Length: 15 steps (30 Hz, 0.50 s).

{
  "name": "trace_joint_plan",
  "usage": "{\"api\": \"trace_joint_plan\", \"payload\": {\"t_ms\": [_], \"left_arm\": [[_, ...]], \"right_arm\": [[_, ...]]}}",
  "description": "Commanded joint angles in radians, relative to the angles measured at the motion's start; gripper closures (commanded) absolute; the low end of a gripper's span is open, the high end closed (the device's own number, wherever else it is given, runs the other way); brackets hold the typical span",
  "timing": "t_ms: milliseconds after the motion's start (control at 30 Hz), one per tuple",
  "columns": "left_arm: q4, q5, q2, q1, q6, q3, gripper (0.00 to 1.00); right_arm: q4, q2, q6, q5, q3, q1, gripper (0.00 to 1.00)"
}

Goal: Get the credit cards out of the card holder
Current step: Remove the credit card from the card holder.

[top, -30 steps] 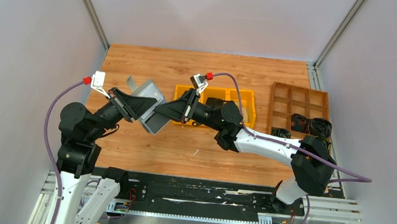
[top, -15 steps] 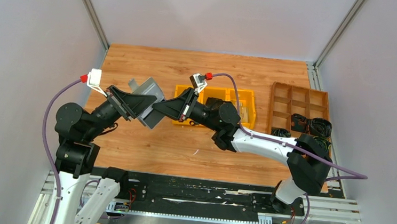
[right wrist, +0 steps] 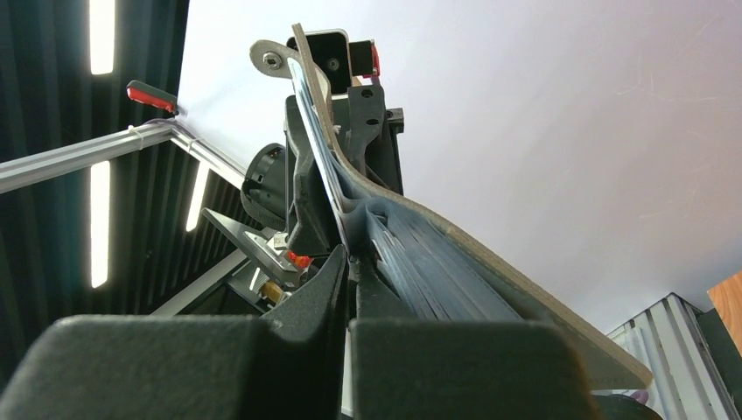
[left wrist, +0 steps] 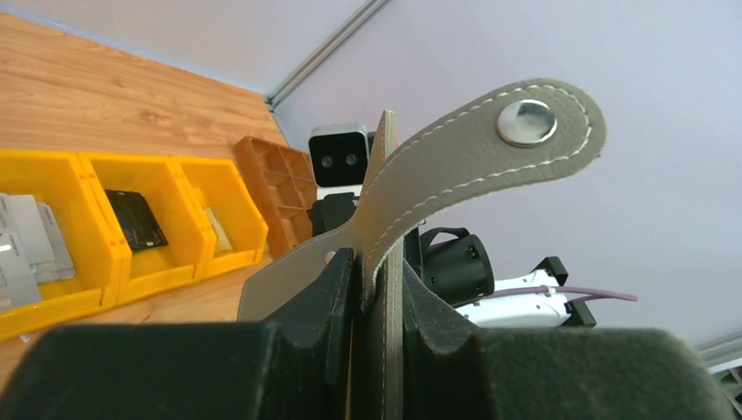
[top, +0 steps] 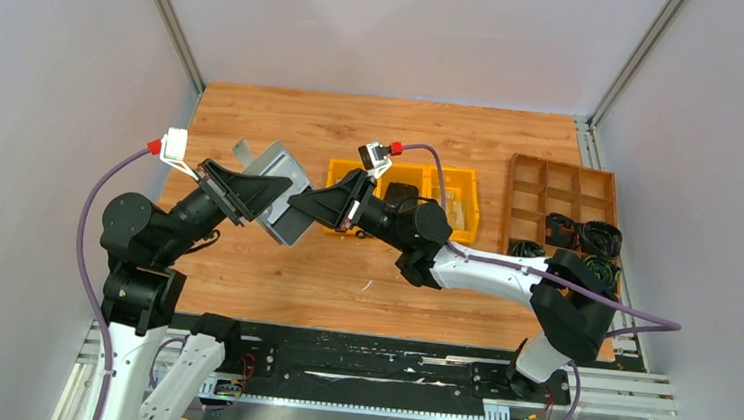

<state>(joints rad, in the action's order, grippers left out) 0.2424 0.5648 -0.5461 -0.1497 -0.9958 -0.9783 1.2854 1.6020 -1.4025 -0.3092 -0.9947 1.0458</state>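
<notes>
Card holder (top: 280,175) held mid-air: left gripper (left wrist: 378,289) clamps it, right gripper (right wrist: 348,276) pinches a thin inner layer. Some credit cards (left wrist: 26,249) lie in the yellow bin (left wrist: 153,264); more probably remain.

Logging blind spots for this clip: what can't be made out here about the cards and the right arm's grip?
- Print on the credit cards in the yellow bin: left wrist view, edge-cropped, too small.
- That compartment in the top view: the right gripper covers it.
- How many more sit in the card holder: right wrist view shows only stacked edges.
- Whether the right gripper pinches a card or a pocket: its own fingers cover the contact.
</notes>
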Motion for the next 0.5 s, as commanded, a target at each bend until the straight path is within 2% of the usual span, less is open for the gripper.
{"api": "trace_joint_plan", "payload": {"t_ms": [0,233,467], "left_arm": [[-0.014,0.011,0.002,-0.001,0.001,-0.057,0.95],[-0.013,-0.038,-0.01,0.001,0.025,-0.076,1.0],[-0.019,-0.035,-0.031,0.004,0.023,-0.092,1.0]], "right_arm": [[0.071,-0.013,0.008,0.053,0.041,0.006,1.0],[0.029,-0.1,0.056,0.067,0.135,0.008,1.0],[0.025,-0.097,0.053,0.035,0.108,0.011,1.0]]}}
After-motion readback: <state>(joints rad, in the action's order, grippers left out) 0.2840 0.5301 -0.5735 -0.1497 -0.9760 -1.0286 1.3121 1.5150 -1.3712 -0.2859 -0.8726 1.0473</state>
